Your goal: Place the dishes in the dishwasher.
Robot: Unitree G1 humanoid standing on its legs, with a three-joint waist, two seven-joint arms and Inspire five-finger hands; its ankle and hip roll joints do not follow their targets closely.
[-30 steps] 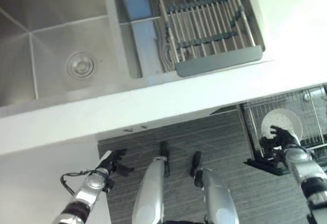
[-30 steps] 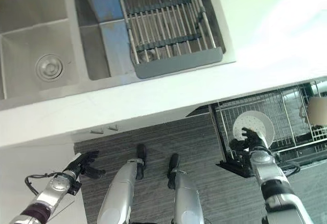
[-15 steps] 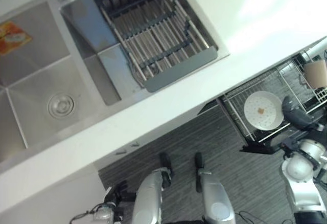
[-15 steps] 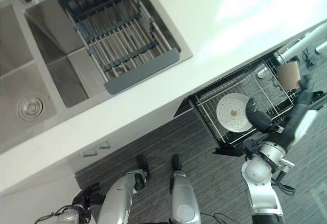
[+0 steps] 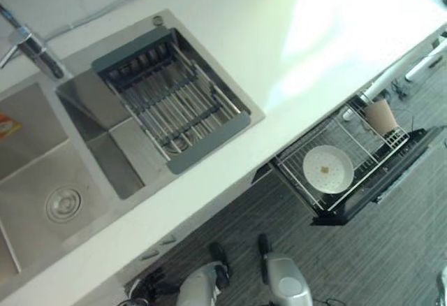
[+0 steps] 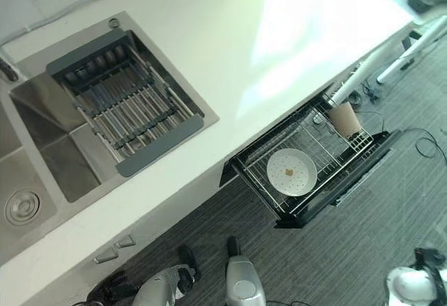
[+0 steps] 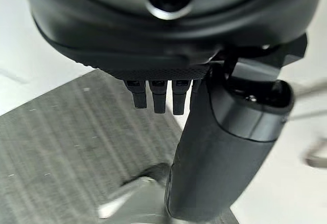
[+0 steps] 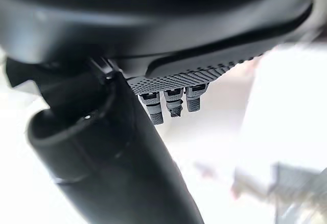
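Plate (image 5: 327, 169): eye views, flat in pulled-out dishwasher rack (image 5: 349, 154), cup (image 6: 343, 118) beside.
Left wrist view: left hand (image 7: 204, 147) holds nothing, fingers relaxed.
Right wrist view: right hand (image 8: 117, 152) empty, fingers straight; likely nearer arm, rack on its side.

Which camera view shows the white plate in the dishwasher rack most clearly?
The left eye view: the white plate lies flat in the pulled-out dishwasher rack, whole and unobstructed. The right eye view shows the same plate equally whole. The left wrist view shows the left hand, the right wrist view the right hand.
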